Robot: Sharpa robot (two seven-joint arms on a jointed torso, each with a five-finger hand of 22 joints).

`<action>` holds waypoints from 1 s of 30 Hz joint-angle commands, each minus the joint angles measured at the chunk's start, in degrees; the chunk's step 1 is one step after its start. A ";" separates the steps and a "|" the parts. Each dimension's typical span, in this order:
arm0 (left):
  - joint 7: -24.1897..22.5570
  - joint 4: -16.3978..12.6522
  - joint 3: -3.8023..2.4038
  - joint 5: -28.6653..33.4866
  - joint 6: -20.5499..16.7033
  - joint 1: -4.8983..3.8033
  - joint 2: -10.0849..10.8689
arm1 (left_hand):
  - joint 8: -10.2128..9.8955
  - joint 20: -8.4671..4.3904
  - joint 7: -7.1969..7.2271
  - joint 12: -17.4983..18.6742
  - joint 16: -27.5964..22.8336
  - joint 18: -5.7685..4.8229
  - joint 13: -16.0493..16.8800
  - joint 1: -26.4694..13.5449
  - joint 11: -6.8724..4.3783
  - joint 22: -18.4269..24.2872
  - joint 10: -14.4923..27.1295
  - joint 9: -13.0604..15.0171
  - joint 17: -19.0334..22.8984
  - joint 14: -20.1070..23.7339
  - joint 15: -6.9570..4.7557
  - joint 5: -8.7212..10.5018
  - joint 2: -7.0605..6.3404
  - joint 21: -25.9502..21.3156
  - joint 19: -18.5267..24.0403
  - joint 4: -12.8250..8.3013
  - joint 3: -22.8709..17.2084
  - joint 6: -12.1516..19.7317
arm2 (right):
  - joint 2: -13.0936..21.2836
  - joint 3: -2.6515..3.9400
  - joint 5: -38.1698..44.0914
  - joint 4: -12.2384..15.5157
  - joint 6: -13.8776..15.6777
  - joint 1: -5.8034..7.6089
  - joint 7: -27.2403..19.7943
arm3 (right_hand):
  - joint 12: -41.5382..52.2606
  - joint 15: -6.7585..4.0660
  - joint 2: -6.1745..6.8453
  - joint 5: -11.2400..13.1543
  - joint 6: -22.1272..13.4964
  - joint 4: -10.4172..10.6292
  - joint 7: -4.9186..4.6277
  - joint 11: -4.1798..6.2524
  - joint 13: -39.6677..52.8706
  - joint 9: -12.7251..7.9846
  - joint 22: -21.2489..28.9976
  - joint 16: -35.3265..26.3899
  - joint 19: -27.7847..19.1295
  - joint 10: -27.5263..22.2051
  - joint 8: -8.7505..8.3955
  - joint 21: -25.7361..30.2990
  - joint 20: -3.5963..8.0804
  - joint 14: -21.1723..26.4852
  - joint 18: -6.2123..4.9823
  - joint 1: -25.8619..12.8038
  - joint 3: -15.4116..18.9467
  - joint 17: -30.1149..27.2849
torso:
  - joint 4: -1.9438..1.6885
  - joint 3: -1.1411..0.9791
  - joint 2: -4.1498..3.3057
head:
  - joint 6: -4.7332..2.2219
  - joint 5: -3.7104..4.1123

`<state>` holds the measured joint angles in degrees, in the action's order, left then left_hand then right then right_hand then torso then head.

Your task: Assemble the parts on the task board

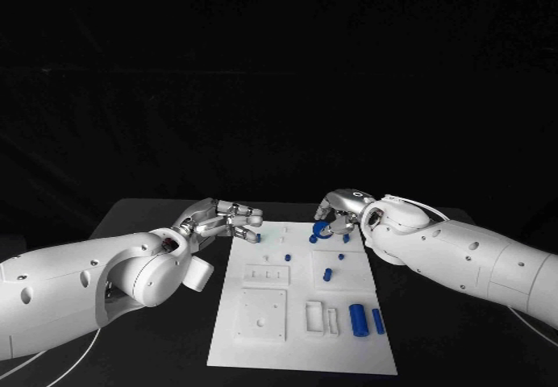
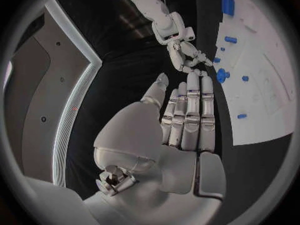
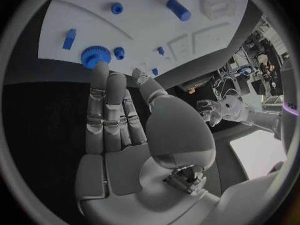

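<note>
Two hands: both at the far end of the task board [image 1: 302,322], left hand [image 1: 221,219] off its far-left corner, right hand [image 1: 337,216] over its far-right part.
Writing: no readable label or brand on board or parts.
Left hand state: fingers straight and together, holding nothing, palm beside the board edge over black table [image 1: 151,214].
Right hand state: fingertips [image 3: 100,70] extended, touching a round blue gear [image 3: 95,56]; whether it is actually gripped, cannot tell.
Gear position: near the board's far-right edge, tipped up at the right fingertips, toothed rim visible, axis tilted.
Blue cylinders [image 1: 366,319]: two, lying side by side at the near-right of the board, long axes along the board's length.
Small blue pegs [image 1: 329,274]: a few scattered mid-board, one slightly tilted; others too small to tell orientation.
White sockets [image 1: 264,313]: square recesses on the board's left half, rectangular frames at centre.
Open room: bare table on both long sides of the board; the board's near end is free of the hands.
</note>
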<state>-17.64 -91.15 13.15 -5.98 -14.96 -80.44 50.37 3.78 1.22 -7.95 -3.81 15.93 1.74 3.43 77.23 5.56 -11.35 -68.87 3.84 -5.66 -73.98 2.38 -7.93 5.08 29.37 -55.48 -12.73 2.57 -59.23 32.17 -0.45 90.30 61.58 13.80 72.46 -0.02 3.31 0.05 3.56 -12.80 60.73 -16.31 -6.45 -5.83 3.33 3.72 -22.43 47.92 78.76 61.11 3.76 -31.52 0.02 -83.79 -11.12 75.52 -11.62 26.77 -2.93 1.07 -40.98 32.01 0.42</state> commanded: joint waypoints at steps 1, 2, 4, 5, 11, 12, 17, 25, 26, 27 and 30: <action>-0.06 -0.05 -0.07 -0.49 0.98 -0.29 -0.13 | -0.10 0.08 -0.04 0.33 0.26 0.85 -0.04 -0.75 -0.05 0.12 0.53 0.00 0.12 0.59 0.08 0.29 0.00 0.17 0.27 -0.28 0.04 0.62 | -0.20 0.00 5.97 0.50 -2.10 0.04 4.11 | -0.04 0.34 0.28 0.71 0.07 -0.04 0.44 -0.16 -0.02 -0.07 -0.55 0.31 1.30 0.06 -0.24 -0.10 0.23 0.39 0.62 0.48 -1.30 -0.18 | 0.00 -0.07 -0.87 | -0.37 0.24; -0.06 -0.06 -0.07 -0.49 0.96 -0.37 -0.14 | -0.10 0.08 -0.04 0.33 0.26 0.85 -0.04 -0.75 -0.05 0.12 0.53 0.00 0.12 0.59 0.08 0.29 0.00 0.17 0.27 -0.28 0.04 0.62 | -0.33 -0.01 6.49 0.52 -2.14 0.03 4.57 | -0.02 0.35 0.43 1.19 0.09 -0.04 0.43 -0.20 -0.01 -0.07 -0.80 0.37 1.80 0.22 -0.23 -0.19 0.44 0.41 1.17 0.50 -2.12 -0.29 | 0.00 -0.10 -1.04 | -0.51 0.22; -0.07 -0.09 -0.08 -0.49 0.97 -0.49 -0.15 | -0.09 0.12 -0.04 0.32 0.22 0.86 -0.03 -0.77 -0.03 0.19 0.58 0.00 0.17 0.67 0.12 0.31 -0.02 0.14 0.34 -0.28 0.08 0.66 | -0.54 -0.04 7.37 0.53 -2.09 -0.01 5.35 | -0.02 0.25 1.22 1.70 0.13 0.07 0.36 -0.17 0.00 -0.07 -1.36 0.59 2.13 0.02 -0.25 0.35 0.87 0.42 1.74 0.24 -4.21 -0.57 | -0.04 -0.12 -1.32 | -0.60 0.24; -0.07 -0.10 -0.08 -0.49 0.99 -0.53 -0.15 | -0.09 0.12 -0.05 0.32 0.21 0.86 -0.03 -0.77 -0.03 0.20 0.58 0.00 0.18 0.68 0.12 0.31 -0.02 0.13 0.34 -0.28 0.08 0.66 | -0.61 -0.05 7.70 0.55 -2.05 -0.04 5.68 | -0.01 0.27 1.46 1.93 0.14 0.09 0.37 -0.21 0.00 -0.07 -1.65 0.68 2.18 0.01 -0.23 0.55 0.84 0.42 1.68 0.10 -4.76 -0.66 | -0.04 -0.12 -1.37 | -0.65 0.26; -0.02 -0.09 -0.09 -0.53 1.11 -0.72 -0.22 | -0.09 0.18 -0.07 0.33 0.12 0.86 -0.03 -0.77 0.01 0.30 0.66 0.01 0.26 0.80 0.18 0.32 -0.03 0.08 0.43 -0.29 0.12 0.71 | -0.90 -0.09 8.91 0.92 -1.91 -0.23 6.89 | -0.02 0.18 1.98 2.38 0.31 0.09 0.28 -0.09 -0.01 -0.07 -3.27 1.18 2.41 -0.34 -0.24 1.20 0.89 0.50 1.63 0.10 -6.51 -0.87 | -0.24 -0.18 -1.93 | -1.23 0.31; -0.01 -0.08 -0.09 -0.54 1.12 -0.73 -0.23 | -0.09 0.18 -0.07 0.33 0.12 0.86 -0.03 -0.77 0.01 0.30 0.66 0.01 0.26 0.80 0.18 0.32 -0.03 0.08 0.43 -0.29 0.12 0.71 | -0.95 -0.09 9.02 1.00 -1.85 -0.25 7.00 | -0.03 0.18 2.02 2.54 0.39 0.08 0.27 -0.10 -0.01 -0.07 -3.55 1.24 2.42 -0.27 -0.24 1.23 0.92 0.53 1.64 0.11 -6.88 -0.89 | -0.26 -0.18 -1.97 | -1.28 0.32; 0.07 0.00 -0.09 -0.60 1.16 -0.80 -0.31 | -0.09 0.24 -0.08 0.32 0.06 0.88 -0.03 -0.77 0.02 0.44 0.67 0.01 0.36 0.83 0.21 0.34 -0.05 0.03 0.48 -0.30 0.18 0.74 | -1.35 -0.10 9.46 1.01 -1.21 -0.37 7.58 | -0.03 0.19 2.40 3.14 0.55 0.11 0.16 -0.14 -0.02 -0.07 -5.68 1.58 2.33 -0.11 -0.23 1.70 0.93 0.58 1.54 -0.21 -9.17 -0.96 | -0.48 -0.18 -2.66 | -1.87 0.48; 0.19 0.05 -0.12 -0.74 1.25 -1.01 -0.41 | -0.09 0.27 -0.08 0.31 -0.01 0.88 -0.03 -0.74 0.02 0.53 0.69 0.01 0.43 0.89 0.24 0.35 -0.04 0.00 0.51 -0.31 0.20 0.76 | -1.70 -0.10 9.83 0.94 -0.78 -0.48 7.84 | -0.03 0.21 2.72 3.00 0.65 0.11 -0.12 -0.26 -0.02 -0.07 -7.85 2.19 2.41 0.58 -0.22 2.10 0.95 0.67 1.37 -0.72 -11.41 -0.87 | -0.82 -0.03 -3.43 | -2.33 0.75; 0.20 0.05 -0.12 -0.75 1.25 -1.03 -0.42 | -0.09 0.27 -0.08 0.31 -0.01 0.88 -0.03 -0.74 0.02 0.53 0.69 0.01 0.43 0.89 0.24 0.35 -0.04 0.00 0.51 -0.31 0.20 0.76 | -1.72 -0.10 9.84 0.94 -0.79 -0.48 7.84 | -0.04 0.17 2.77 2.60 0.67 0.08 -0.16 -0.19 -0.02 -0.07 -8.07 2.27 2.41 0.62 -0.23 2.11 0.96 0.70 1.33 -0.78 -11.70 -0.85 | -0.86 -0.01 -3.55 | -2.35 0.80; 0.21 0.07 -0.12 -0.76 1.25 -1.07 -0.44 | -0.09 0.27 -0.08 0.31 -0.01 0.88 -0.03 -0.74 0.02 0.53 0.69 0.01 0.43 0.89 0.24 0.35 -0.04 0.00 0.51 -0.31 0.20 0.76 | -1.74 -0.10 9.85 0.93 -0.81 -0.50 7.83 | -0.05 0.15 2.79 2.22 0.74 0.07 -0.22 -0.17 -0.02 -0.07 -8.29 2.37 2.41 0.78 -0.23 2.11 0.98 0.69 1.31 -0.84 -12.05 -0.82 | -0.87 -0.01 -3.65 | -2.33 0.87; 0.24 0.11 -0.13 -0.78 1.27 -1.14 -0.50 | -0.09 0.27 -0.08 0.31 -0.01 0.88 -0.03 -0.74 0.02 0.53 0.69 0.01 0.43 0.89 0.24 0.35 -0.04 0.00 0.51 -0.31 0.20 0.76 | -1.79 -0.10 9.87 0.96 -0.92 -0.54 7.81 | -0.06 0.08 2.95 2.19 1.00 0.07 -0.27 -0.08 -0.03 -0.07 -9.07 2.63 2.35 1.23 -0.23 2.09 1.04 0.78 1.29 -1.25 -13.29 -0.76 | -0.97 0.09 -3.91 | -2.37 1.16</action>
<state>-17.24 -90.99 13.09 -6.41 -14.65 -81.45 50.05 3.78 1.42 -7.96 -3.81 15.92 1.74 3.43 77.00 5.55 -10.86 -68.49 3.84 -5.28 -73.37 2.58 -7.93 4.85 29.37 -55.28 -12.88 2.74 -58.83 30.45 -0.55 98.93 62.48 12.95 71.97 7.27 3.31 0.21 6.20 -10.43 61.40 -16.27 -6.68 -5.87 3.32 3.73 -31.31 50.36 80.88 62.01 3.76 -29.62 0.90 -83.30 -9.24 74.37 -24.62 25.93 -3.75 1.03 -44.45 29.66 1.36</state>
